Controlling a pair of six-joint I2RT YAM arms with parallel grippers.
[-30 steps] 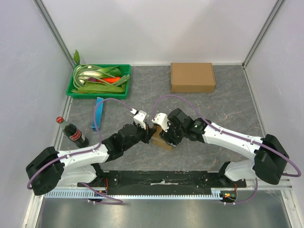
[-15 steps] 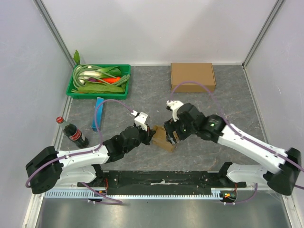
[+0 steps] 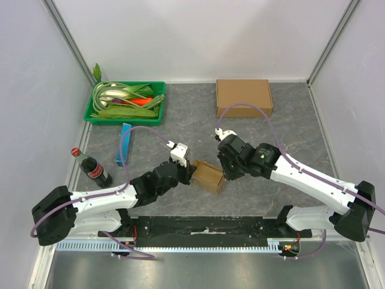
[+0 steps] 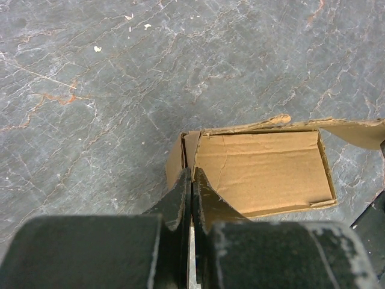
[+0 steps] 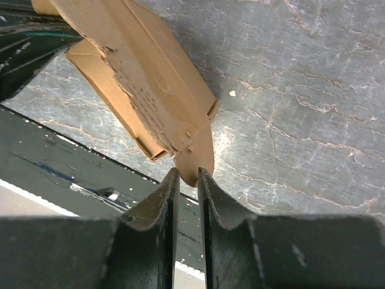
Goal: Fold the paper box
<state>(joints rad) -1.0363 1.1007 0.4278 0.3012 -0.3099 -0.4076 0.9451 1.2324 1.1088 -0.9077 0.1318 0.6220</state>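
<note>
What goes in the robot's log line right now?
step: folding small brown cardboard box | left gripper: shut on its end wall | right gripper: pinching flap tip | box: open

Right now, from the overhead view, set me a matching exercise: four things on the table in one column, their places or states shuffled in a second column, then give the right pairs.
Things
1. green tray
2. cola bottle
3. paper box
4. closed cardboard box

Places or states
A. centre, open, its inside showing
B. far side, right of centre, lying flat
C. far left corner
D. near left edge

Pairs: 1-C, 2-D, 3-A, 4-B
</note>
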